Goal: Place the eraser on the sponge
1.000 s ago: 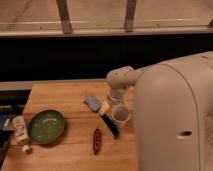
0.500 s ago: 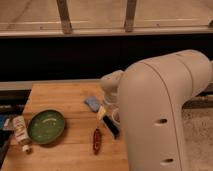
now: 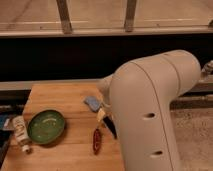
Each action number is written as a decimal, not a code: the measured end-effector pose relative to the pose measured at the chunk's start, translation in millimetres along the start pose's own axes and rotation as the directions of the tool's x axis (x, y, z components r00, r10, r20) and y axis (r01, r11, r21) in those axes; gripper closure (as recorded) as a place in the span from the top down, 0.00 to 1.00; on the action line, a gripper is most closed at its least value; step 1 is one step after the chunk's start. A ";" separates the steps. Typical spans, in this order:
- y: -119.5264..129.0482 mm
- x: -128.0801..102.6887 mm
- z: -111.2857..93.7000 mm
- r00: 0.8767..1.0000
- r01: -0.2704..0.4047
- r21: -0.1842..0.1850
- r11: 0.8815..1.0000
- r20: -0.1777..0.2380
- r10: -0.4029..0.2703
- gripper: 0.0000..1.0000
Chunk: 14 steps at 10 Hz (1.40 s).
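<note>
Though the gripper (image 3: 102, 114) sits beside the light-blue soft sponge (image 3: 92, 103), its grip cannot be told. A narrow black eraser bar (image 3: 110, 127) adjoins it.

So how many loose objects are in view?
5: sponge in the middle, eraser just nearer, by the gripper, red-brown item in front, green plate left, bottle at the left edge. The arm may hide more.

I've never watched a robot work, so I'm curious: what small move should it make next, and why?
Probably lower the pincer onto the black eraser to take it: the pincer sits between the blue sponge and the eraser, which is not on the sponge yet.
</note>
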 end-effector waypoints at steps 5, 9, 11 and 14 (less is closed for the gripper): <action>6.5 -5.9 3.6 1.000 0.017 0.012 1.000 -0.021 -0.017 0.71; 7.9 -4.5 6.2 0.999 0.012 0.016 1.000 -0.030 -0.012 0.28; 6.7 -4.5 5.9 1.000 0.004 0.016 1.000 -0.028 -0.004 0.10; -5.6 -8.1 -17.6 0.999 -0.027 -0.008 1.000 0.027 0.027 0.00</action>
